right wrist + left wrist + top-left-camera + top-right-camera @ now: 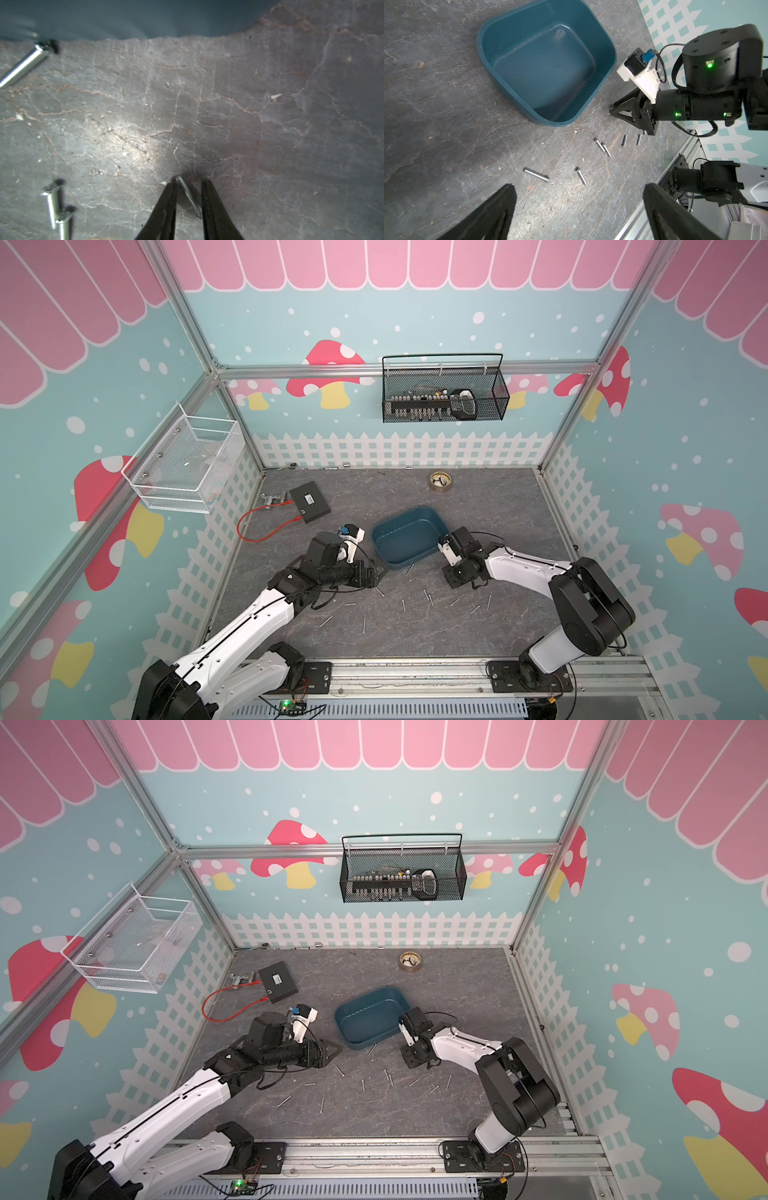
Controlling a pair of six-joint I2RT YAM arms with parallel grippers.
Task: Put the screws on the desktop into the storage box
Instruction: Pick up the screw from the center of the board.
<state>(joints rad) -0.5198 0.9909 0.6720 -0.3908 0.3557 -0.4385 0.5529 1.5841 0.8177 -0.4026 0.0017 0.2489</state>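
The right gripper [189, 182] stood narrowly open, its tips down at the desktop [478, 506] just off the near right corner of the storage box [405, 539]. One screw [190, 197] lay slantwise in the gap between its fingers. Whether they touched it could not be told, and they had not closed on it. The left gripper [578, 186] was spread wide and held nothing, hanging off the box's near left corner.

There was one box and two arms. Eleven loose screws [403, 605] could be counted in both top views, all on the desktop on the box's near side. One screw [409, 569] lay just beside the box's near wall. The others were scattered farther out, two of them almost touching each other.

The strip between the two grippers, in front of the box, was narrow. Beyond the box's far wall lay bare desktop, with a tape roll [440, 481] well beyond its far right and a flat black box [309, 502] beyond its far left.
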